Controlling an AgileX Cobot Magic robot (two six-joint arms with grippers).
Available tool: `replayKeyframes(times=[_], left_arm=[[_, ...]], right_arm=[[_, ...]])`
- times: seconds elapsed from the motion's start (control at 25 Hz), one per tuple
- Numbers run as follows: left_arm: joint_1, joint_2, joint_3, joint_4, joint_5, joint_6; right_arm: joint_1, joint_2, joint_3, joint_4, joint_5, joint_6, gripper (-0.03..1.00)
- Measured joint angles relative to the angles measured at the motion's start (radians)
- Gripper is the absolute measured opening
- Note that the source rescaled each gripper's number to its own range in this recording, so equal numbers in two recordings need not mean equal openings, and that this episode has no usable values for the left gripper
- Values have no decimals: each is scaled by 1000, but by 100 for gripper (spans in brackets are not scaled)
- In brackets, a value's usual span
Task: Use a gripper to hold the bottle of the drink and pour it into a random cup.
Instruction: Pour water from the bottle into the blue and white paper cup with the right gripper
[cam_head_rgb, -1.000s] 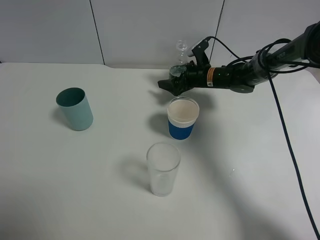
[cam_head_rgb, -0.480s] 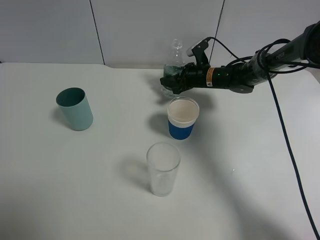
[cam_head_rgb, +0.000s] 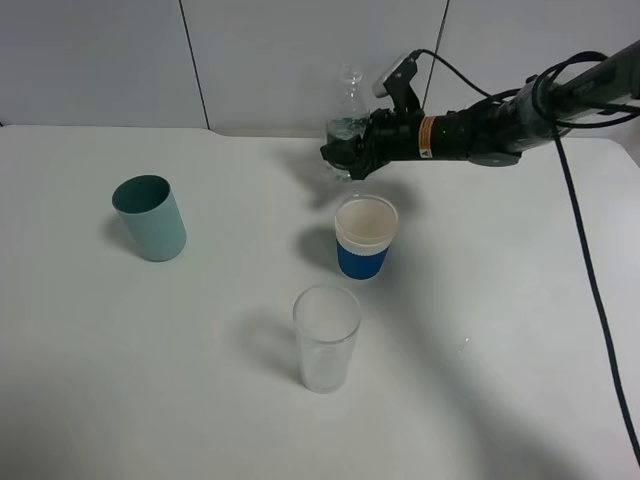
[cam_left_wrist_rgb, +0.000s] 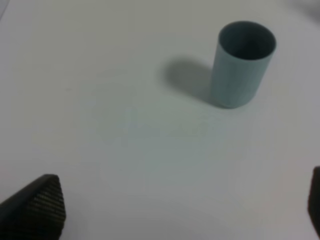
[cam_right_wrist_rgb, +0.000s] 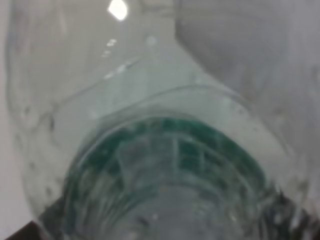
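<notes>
Upright, clear green-labelled bottle (cam_head_rgb: 347, 124) (narrow neck), clamped in the right end effector (cam_head_rgb: 340, 153).

Right arm outstretched, right pincer (cam_head_rgb: 342, 152) clamped (left pincer (cam_left_wrist_rgb: 181, 204) spread)

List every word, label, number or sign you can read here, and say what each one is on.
No text here can be read.
On the bottle: the green label is too blurred to read.
On the right arm: the orange band may carry a marking, but it is too small to read.
On the blue cup, teal cup and glass: no print shows.
</notes>
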Motion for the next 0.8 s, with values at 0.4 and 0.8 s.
replayKeyframes(times=[0.4, 0.8], left_arm=[[0, 0, 0, 0, 0, 0], [0, 0, 0, 0, 0, 0]], right_arm=[[-41, -204, 222, 43, 73, -21, 0], [-90, -430, 452, 59, 177, -63, 0]])
